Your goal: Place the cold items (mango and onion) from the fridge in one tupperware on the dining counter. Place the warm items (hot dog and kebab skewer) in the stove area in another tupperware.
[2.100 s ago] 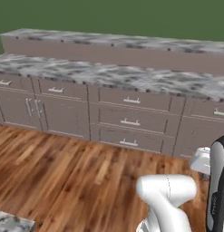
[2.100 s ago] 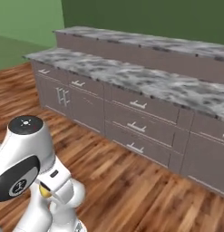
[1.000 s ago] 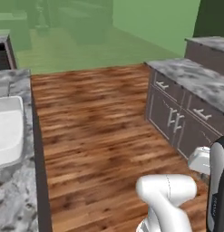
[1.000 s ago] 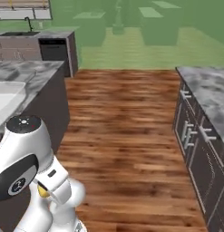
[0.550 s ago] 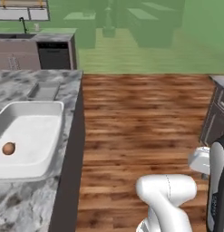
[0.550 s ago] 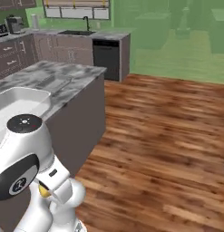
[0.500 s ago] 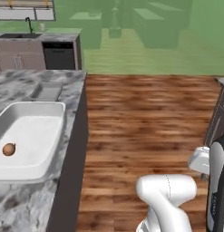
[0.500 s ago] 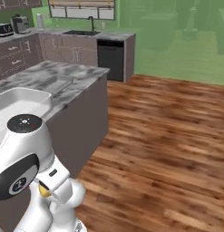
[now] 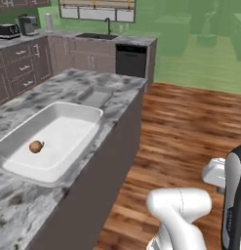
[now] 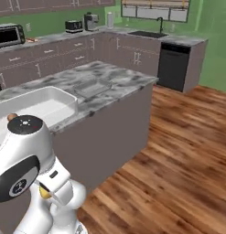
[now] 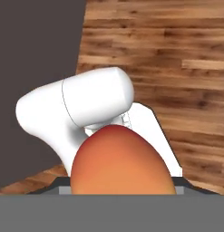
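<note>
Base turned; mango (image 11: 120, 163) in gripper (image 11: 121, 190).

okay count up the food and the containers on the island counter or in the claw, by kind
Onion, in the white tub: 1
Mango, in the claw: 1
White tub: 1
Clear tub, beside the white one: 1
Total: 4

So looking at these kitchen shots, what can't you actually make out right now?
- Hand view: the orange-red mango covers the gripper's fingertips, so the grip itself is hidden.
- Left base view: the small brown item in the white tupperware is too small to identify surely.
- Right base view: the robot's arm hides part of that tupperware.
</note>
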